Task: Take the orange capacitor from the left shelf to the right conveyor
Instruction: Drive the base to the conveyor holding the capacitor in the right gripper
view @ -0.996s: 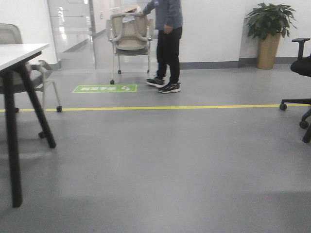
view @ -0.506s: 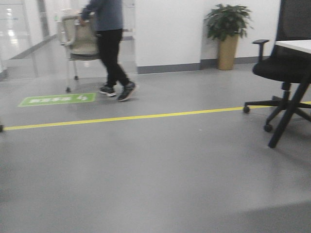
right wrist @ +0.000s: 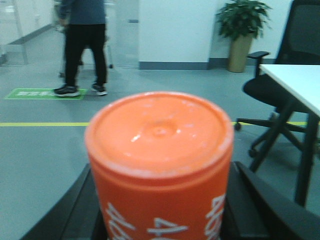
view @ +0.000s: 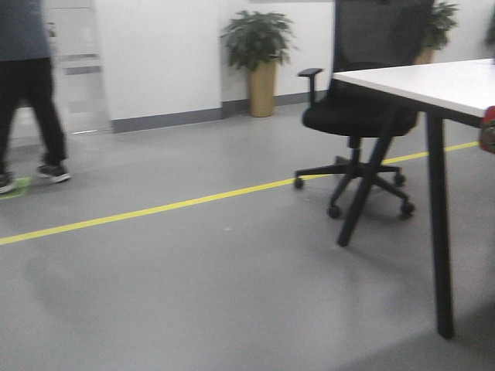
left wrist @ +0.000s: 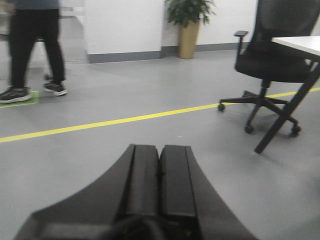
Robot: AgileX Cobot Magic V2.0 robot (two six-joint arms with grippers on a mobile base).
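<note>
Holds the capacitor upright in the right end effector, black fingers touching it at 9 and 3 o'clock, white print low on its side. Shows the left end effector clenched, pads pressed flat together with nothing between. Looks out over grey floor with a yellow line, a chair at 2 o'clock, a plant at 12, a person at 10.
</note>
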